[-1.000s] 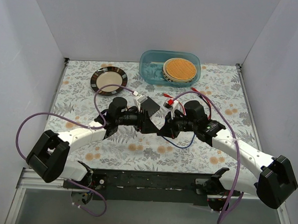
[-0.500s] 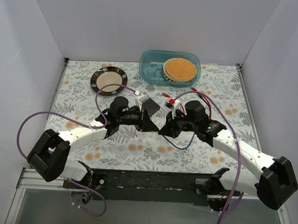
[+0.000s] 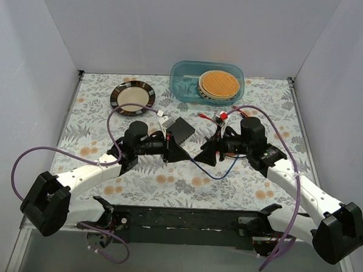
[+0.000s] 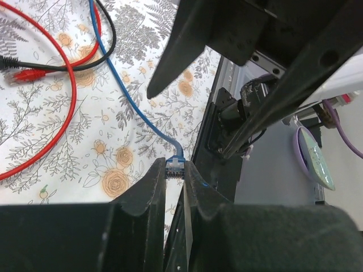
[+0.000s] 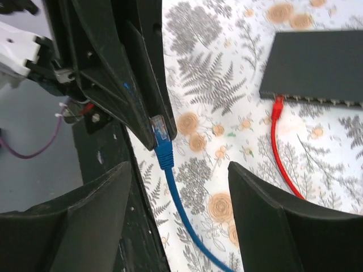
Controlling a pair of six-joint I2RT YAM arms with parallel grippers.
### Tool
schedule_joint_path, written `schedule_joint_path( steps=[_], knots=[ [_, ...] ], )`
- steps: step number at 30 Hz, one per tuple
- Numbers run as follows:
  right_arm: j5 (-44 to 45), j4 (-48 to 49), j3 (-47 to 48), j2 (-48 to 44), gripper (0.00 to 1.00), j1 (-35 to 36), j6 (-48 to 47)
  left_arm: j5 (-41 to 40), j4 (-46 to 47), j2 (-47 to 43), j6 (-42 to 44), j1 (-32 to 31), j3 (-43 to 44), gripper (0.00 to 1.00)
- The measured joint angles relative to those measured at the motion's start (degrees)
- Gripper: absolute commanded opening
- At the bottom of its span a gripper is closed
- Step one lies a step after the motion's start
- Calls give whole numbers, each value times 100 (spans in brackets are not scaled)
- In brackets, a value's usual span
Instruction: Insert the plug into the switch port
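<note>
Alignment in hand. Left end effector [image 4: 174, 171] pinched shut on blue plug [image 5: 160, 132], near but clear of the switch [image 5: 323, 62]; right end effector [image 5: 178, 170] gaping, empty. Next, by judgement: square plug to a free switch port [image 5: 324, 101].

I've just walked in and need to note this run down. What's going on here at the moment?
The left gripper is pinching the blue plug between its fingertips. The right gripper is open right beside it and holds nothing. The plug is not yet in the grey switch box, which lies flat on the table a little way off. A red cable's plug lies loose near it.
</note>
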Motion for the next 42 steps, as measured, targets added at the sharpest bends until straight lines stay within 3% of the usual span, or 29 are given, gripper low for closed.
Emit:
schedule_joint_path(
  steps=[6, 11, 18, 33, 42],
  knots=[
    [-1263, 1029, -52, 203, 75, -240, 570, 227, 330, -256, 15, 0, -138, 0],
    [-1805, 1499, -81, 514, 70, -240, 944, 339, 457, -249, -11, 0, -138, 0],
    [-1963, 1593, -151, 525, 58, -240, 1064, 350, 505, -251, -55, 0, -138, 0],
    [-1987, 1554, -227, 686, 49, -240, 1045, 374, 507, -286, -94, 0, -138, 0],
    [-2020, 1598, -236, 798, 34, -240, 1058, 417, 520, -291, -107, 0, -138, 0]
  ],
)
